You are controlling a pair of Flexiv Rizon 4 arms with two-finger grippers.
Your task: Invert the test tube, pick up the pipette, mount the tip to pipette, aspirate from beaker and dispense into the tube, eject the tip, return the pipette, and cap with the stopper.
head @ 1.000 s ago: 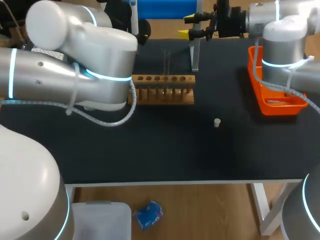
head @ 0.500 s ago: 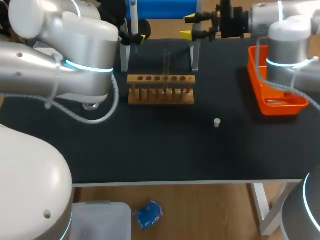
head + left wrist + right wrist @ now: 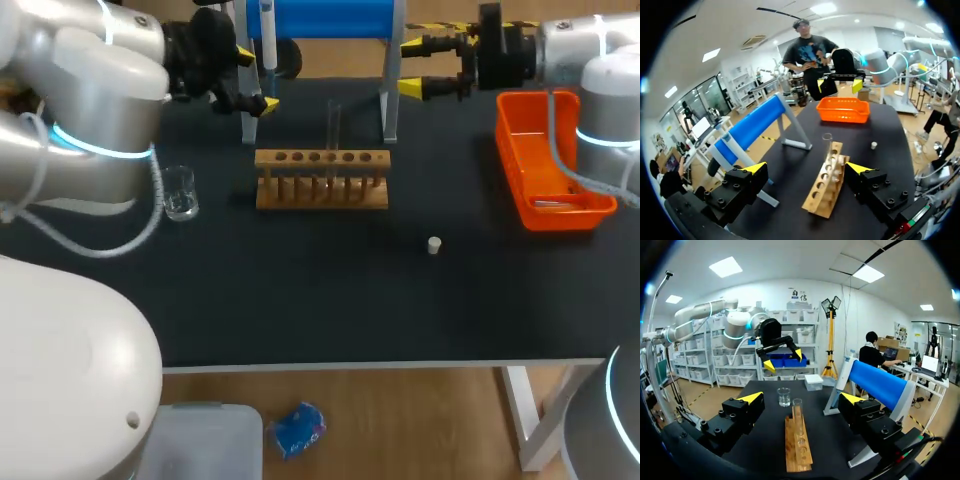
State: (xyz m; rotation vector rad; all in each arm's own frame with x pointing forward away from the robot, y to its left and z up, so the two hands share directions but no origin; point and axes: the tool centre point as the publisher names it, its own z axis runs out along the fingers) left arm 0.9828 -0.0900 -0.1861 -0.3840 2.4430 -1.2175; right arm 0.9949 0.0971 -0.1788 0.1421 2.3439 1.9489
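Along the far edge of the black desk (image 3: 320,300), the left pincer (image 3: 255,78) and right pincer (image 3: 412,67) hang level, pointing toward each other. Both are spread wide.

Counter (image 3: 330,300): smooth matt black top. Rack (image 3: 321,178): pale bare wood, matt; test tube (image 3: 333,125) and beaker (image 3: 180,193): clear glossy glass; tray (image 3: 508,150): smooth orange plastic with a slight sheen; stopper (image 3: 434,245): pale and matt, material not discernible. Left claw (image 3: 807,168) and right claw (image 3: 800,397): matt black bodies with bright yellow tips, on left arm (image 3: 90,110) and right arm (image 3: 610,80) of smooth, glossy silver-grey casing.
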